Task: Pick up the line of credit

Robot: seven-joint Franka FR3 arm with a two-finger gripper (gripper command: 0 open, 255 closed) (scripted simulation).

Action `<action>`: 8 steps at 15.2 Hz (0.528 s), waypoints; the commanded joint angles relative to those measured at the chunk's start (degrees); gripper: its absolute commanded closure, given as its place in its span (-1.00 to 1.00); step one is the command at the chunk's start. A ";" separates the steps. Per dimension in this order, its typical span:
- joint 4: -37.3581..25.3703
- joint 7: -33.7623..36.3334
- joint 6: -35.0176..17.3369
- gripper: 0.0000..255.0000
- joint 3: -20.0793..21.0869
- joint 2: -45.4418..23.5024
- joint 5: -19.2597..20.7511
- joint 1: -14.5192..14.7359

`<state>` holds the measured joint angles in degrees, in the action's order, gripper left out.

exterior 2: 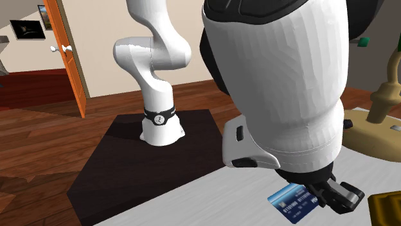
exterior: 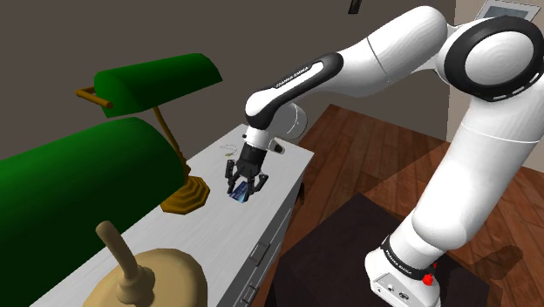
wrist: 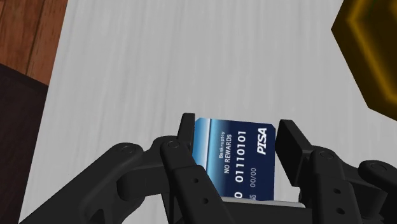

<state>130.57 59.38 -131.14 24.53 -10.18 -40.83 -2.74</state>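
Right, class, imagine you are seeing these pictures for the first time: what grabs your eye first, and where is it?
First, the small blue bank card printed with white digits, lying on the white desk top between the open fingers of the all-black gripper. Next, the green-shaded desk lamp on a brass-coloured base, standing at the shoulder view's left of the gripper.

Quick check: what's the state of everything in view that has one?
hand: open around the credit card.
credit card: lying flat on the desk between the fingers, printed face showing.
far green lamp: upright on the desk.
near green lamp: upright.
desk drawers: shut.
orange door: open.
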 commanded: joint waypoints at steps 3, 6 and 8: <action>0.02 -0.02 -0.02 1.00 -0.01 -0.02 0.01 -0.01; 0.10 0.02 0.00 1.00 0.03 0.10 -0.06 0.02; -0.09 0.73 1.33 1.00 0.00 1.38 0.12 -0.12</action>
<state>130.40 59.91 -130.38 24.54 -9.45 -40.72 -2.77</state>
